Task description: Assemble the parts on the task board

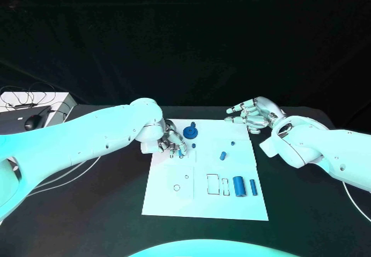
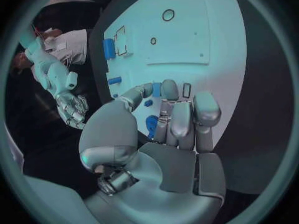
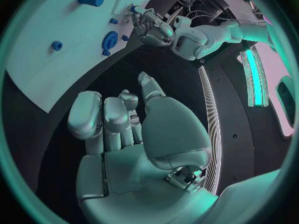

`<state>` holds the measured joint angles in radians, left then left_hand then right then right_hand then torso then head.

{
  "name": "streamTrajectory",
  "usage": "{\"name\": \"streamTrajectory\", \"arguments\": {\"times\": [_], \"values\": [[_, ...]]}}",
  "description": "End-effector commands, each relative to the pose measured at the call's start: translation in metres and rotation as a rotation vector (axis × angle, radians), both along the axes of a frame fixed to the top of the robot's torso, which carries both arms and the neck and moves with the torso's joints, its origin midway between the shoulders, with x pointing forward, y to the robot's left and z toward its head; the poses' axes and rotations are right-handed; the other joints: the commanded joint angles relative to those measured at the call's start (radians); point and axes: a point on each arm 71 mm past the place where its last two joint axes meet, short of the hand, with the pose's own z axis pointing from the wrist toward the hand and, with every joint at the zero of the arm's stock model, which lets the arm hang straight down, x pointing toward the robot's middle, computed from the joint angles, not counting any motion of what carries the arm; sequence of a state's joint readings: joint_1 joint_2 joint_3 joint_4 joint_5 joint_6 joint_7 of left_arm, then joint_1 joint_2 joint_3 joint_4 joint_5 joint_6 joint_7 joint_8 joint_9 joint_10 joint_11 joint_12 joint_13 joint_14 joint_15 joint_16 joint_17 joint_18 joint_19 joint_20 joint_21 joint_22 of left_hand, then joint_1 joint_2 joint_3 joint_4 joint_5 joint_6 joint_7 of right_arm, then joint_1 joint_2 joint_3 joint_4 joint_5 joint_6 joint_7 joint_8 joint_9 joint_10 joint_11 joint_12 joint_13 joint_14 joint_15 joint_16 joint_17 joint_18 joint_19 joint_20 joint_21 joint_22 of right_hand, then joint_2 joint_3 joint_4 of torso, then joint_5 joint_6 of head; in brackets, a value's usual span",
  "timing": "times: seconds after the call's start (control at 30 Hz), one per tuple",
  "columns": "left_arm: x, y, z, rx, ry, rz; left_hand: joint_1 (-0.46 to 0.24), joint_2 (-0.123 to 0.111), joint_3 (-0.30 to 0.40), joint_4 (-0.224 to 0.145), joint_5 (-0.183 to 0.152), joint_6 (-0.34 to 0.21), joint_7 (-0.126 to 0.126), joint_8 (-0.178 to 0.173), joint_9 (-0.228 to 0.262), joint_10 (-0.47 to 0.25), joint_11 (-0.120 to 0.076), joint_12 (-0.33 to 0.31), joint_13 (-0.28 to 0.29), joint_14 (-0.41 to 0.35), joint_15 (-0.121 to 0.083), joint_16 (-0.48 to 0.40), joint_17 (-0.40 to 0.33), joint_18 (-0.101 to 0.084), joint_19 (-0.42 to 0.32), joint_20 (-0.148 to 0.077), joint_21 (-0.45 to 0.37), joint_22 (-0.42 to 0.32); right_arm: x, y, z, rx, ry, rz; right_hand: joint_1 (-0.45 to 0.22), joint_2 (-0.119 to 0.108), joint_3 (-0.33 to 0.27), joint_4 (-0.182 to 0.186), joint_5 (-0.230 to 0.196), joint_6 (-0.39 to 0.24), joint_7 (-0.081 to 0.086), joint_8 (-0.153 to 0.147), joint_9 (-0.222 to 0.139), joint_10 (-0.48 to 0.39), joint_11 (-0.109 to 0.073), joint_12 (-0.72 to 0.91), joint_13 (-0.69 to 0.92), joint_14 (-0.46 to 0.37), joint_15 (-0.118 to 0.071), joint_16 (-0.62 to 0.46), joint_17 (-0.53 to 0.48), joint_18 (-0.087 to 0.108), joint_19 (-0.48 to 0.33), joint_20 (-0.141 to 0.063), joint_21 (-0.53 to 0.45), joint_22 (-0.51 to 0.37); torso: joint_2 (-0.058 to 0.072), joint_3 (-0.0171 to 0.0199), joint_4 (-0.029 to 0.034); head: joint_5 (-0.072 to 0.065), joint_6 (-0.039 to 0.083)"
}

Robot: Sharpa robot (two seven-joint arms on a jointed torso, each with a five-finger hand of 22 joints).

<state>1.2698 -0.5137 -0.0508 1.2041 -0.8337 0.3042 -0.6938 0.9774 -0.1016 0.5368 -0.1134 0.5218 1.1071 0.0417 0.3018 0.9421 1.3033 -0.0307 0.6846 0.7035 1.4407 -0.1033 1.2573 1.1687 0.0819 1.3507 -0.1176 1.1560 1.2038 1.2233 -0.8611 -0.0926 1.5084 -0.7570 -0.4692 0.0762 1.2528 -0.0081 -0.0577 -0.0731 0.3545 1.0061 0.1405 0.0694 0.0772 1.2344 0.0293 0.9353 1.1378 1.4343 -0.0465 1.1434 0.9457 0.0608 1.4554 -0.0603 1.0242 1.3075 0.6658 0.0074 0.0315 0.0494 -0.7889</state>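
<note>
The white task board point(image 1: 202, 206) lies in the middle of the table. My left hand point(image 1: 162, 138) hangs over its far left part and pinches a small blue part point(image 1: 182, 154) at its fingertips point(image 2: 163, 90); the same part point(image 3: 132, 8) shows in the right wrist view. A blue gear-shaped part point(image 1: 192, 131) sits just beside that hand. Small blue parts point(image 1: 232, 143) point(image 1: 223, 156) lie mid-board, and two blue cylinders point(image 1: 239, 186) point(image 1: 253, 187) lie near the right edge. My right hand point(image 1: 251, 115) hovers off the board's far right corner, holding nothing, its fingers point(image 3: 102, 117) loosely apart.
A pale box point(image 1: 35, 110) with cables stands at the table's back left. Rectangular outlines point(image 1: 213, 183) and a round hole point(image 1: 177, 188) mark the near half of the board. Black table surrounds the board on all sides.
</note>
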Motion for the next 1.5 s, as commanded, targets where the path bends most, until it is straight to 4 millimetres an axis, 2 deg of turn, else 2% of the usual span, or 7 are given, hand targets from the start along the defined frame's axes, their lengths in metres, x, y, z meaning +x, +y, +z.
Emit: {"name": "streamTrajectory", "arguments": {"times": [0.03, 0.63, 1.2, 1.5], "values": [[-0.0018, -0.0027, -0.0002, 0.019, 0.046, -0.055, 0.022, 0.032, 0.078, -0.083, 0.003, 0.066, -0.061, 0.005, -0.001, 0.058, -0.053, -0.004, 0.001, -0.003, -0.007, 0.006, 0.001, -0.017, 0.004, -0.002, 0.006, 0.002, -0.0001, 0.0010, -0.0001, -0.006, -0.002, 0.012, -0.008, 0.001, -0.001, -0.005, 0.003, -0.003, 0.007, 0.002, 0.002, -0.007, -0.002, -0.004, -0.001, 0.002, -0.003, -0.007, -0.002, 0.017, -0.006, -0.001, -0.002, 0.134, 0.001, 0.0008, -0.0002, -0.001, -0.001], [-0.0001, -0.0036, 0.0024, 0.043, 0.017, -0.062, 0.022, 0.034, 0.077, -0.084, 0.008, 0.066, -0.062, 0.006, -0.002, 0.059, -0.054, -0.004, 0.001, -0.002, -0.008, 0.006, 0.002, -0.018, 0.005, -0.004, 0.006, 0.004, 0.0001, 0.0014, -0.0013, -0.006, 0.000, 0.014, -0.008, 0.001, -0.001, -0.005, 0.003, -0.003, 0.007, 0.002, 0.002, -0.007, -0.002, -0.004, -0.001, 0.002, -0.003, -0.007, -0.002, 0.017, -0.006, -0.001, -0.002, 0.134, 0.000, 0.0002, 0.0021, -0.001, -0.005], [0.0021, -0.0023, -0.0015, 0.075, -0.012, -0.053, 0.019, 0.037, 0.079, -0.086, 0.010, 0.065, -0.062, 0.007, -0.001, 0.059, -0.054, -0.004, 0.002, -0.002, -0.009, 0.005, 0.002, -0.019, 0.006, -0.006, 0.004, 0.004, -0.0005, 0.0020, -0.0019, -0.006, 0.003, 0.018, -0.008, 0.001, -0.001, -0.005, 0.003, -0.003, 0.007, 0.002, 0.002, -0.007, -0.002, -0.004, -0.001, 0.002, -0.003, -0.007, -0.002, 0.017, -0.006, -0.001, -0.002, 0.134, 0.001, -0.0004, -0.0001, 0.003, -0.005], [0.0028, -0.0007, -0.0037, 0.086, -0.014, -0.049, 0.017, 0.038, 0.078, -0.087, 0.010, 0.064, -0.062, 0.008, -0.001, 0.058, -0.054, -0.004, 0.003, -0.002, -0.009, 0.005, 0.002, -0.019, 0.007, -0.007, 0.003, 0.004, -0.0007, 0.0022, -0.0021, -0.006, 0.004, 0.019, -0.008, 0.001, -0.001, -0.005, 0.003, -0.003, 0.007, 0.002, 0.002, -0.007, -0.002, -0.004, -0.001, 0.002, -0.003, -0.007, -0.002, 0.017, -0.006, -0.001, -0.002, 0.134, 0.000, 0.0006, 0.0008, 0.003, -0.008]]}}
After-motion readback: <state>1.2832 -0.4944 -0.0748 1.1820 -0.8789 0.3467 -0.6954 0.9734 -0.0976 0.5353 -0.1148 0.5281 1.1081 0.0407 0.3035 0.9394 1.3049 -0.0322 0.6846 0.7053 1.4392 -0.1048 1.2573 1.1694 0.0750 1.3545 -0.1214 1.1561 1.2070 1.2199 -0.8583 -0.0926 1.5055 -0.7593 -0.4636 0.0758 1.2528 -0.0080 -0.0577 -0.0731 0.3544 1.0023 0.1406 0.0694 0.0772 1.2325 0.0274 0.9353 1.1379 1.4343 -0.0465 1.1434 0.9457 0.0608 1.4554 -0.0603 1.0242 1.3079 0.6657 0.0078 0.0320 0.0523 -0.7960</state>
